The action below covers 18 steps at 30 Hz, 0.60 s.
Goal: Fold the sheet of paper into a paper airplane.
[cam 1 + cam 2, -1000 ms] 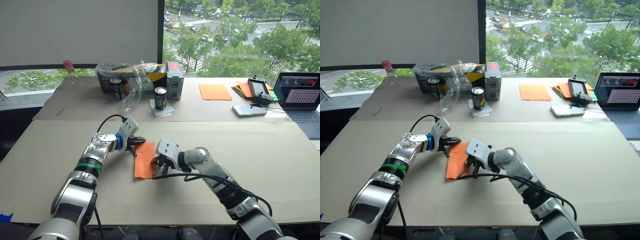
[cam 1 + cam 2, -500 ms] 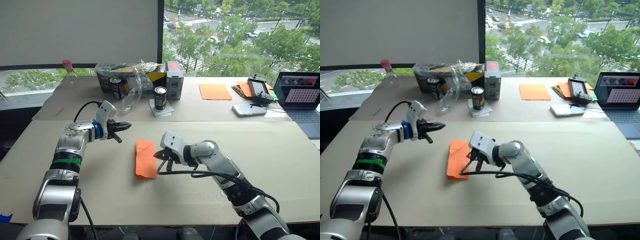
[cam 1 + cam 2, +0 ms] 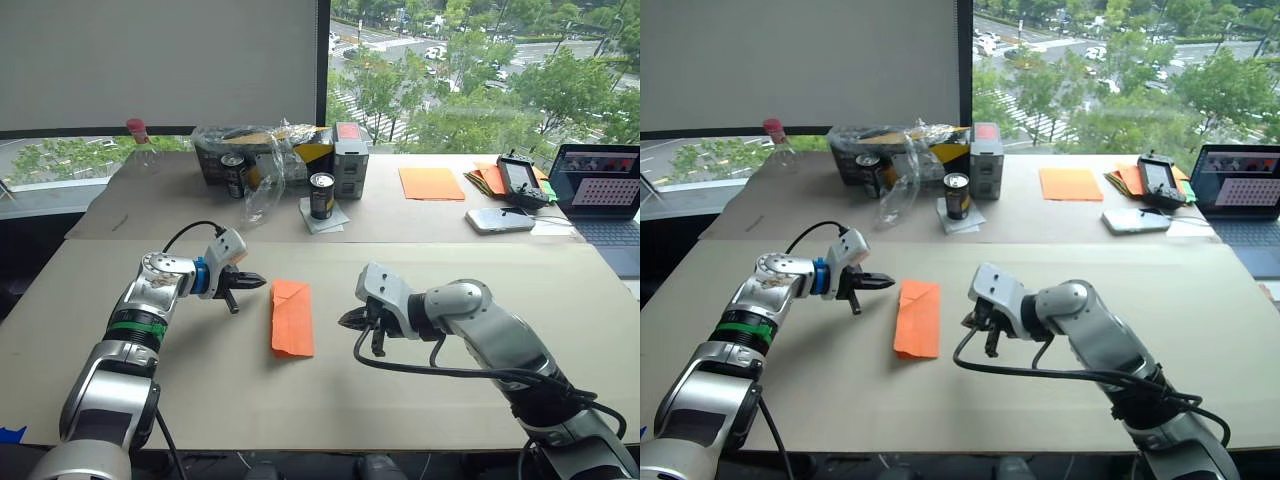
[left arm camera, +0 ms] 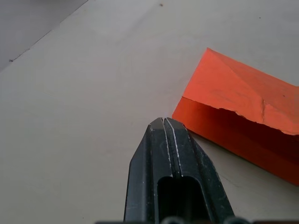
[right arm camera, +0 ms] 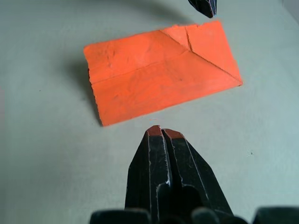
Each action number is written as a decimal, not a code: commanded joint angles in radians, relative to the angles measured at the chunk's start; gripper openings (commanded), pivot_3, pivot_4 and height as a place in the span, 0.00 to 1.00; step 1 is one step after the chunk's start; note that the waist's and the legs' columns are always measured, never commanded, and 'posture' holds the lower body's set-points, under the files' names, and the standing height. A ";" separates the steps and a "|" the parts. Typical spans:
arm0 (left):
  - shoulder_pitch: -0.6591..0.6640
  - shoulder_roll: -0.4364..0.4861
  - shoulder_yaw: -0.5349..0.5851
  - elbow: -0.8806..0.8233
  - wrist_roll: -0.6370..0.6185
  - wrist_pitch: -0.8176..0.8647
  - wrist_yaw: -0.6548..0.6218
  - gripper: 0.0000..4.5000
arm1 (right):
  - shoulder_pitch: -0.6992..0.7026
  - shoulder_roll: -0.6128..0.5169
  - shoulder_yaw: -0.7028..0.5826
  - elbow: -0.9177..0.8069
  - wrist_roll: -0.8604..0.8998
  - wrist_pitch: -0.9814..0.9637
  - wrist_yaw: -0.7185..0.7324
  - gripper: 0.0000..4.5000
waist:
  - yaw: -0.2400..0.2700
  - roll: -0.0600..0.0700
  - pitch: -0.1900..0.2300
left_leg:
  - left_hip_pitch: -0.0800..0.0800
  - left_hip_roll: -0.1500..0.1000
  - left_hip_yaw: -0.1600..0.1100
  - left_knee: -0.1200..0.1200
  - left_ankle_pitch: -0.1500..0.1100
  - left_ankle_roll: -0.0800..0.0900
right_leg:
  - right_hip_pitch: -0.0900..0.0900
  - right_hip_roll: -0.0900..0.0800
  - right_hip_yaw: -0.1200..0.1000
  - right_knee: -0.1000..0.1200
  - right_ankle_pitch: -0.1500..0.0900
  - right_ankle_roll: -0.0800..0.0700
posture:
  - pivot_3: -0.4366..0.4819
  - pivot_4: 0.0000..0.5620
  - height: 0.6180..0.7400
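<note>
Folded orange sheet (image 3: 291, 317): 1, flat on the bench (image 3: 400, 400).
Hands: 2, left hand (image 3: 243, 284) and right hand (image 3: 352, 320).
Dark cans: 2, one (image 3: 321, 196) on a napkin, one (image 3: 233, 175) by the plastic bag.
Pale orange sheet (image 3: 430, 183): 1.
Red-capped bottle (image 3: 139, 146): 1.
Laptop (image 3: 603, 190): 1.
Phone (image 3: 498, 219): 1.
Mixed paper stack (image 3: 487, 179): 1.

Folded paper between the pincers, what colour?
Bright orange folded paper, clearest in the right wrist view.
</note>
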 commanded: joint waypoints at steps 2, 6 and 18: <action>-0.037 0.041 0.013 -0.065 -0.044 0.055 -0.124 0.12 | 0.017 -0.053 -0.061 -0.069 0.043 0.033 -0.006 0.00 | 0.002 0.000 0.000 | 0.000 0.000 0.000 0.000 0.000 0.000 | 0.000 0.000 0.000 0.000 0.000 0.000 | 0.48 0.27 0.93; -0.037 0.061 0.007 -0.095 -0.051 0.109 -0.177 0.40 | 0.022 -0.074 -0.071 -0.078 0.063 0.043 -0.018 0.00 | 0.002 0.000 0.000 | 0.000 0.000 0.000 0.000 0.000 0.000 | 0.000 0.000 0.000 0.000 0.000 0.000 | 0.48 0.27 0.93; -0.008 0.040 -0.013 -0.107 -0.032 0.017 -0.181 0.85 | 0.024 -0.122 -0.088 -0.091 0.101 0.052 -0.049 0.00 | 0.003 -0.001 0.000 | 0.000 0.000 0.000 0.000 0.000 0.000 | 0.000 0.000 0.000 0.000 0.000 0.000 | 0.48 0.27 0.93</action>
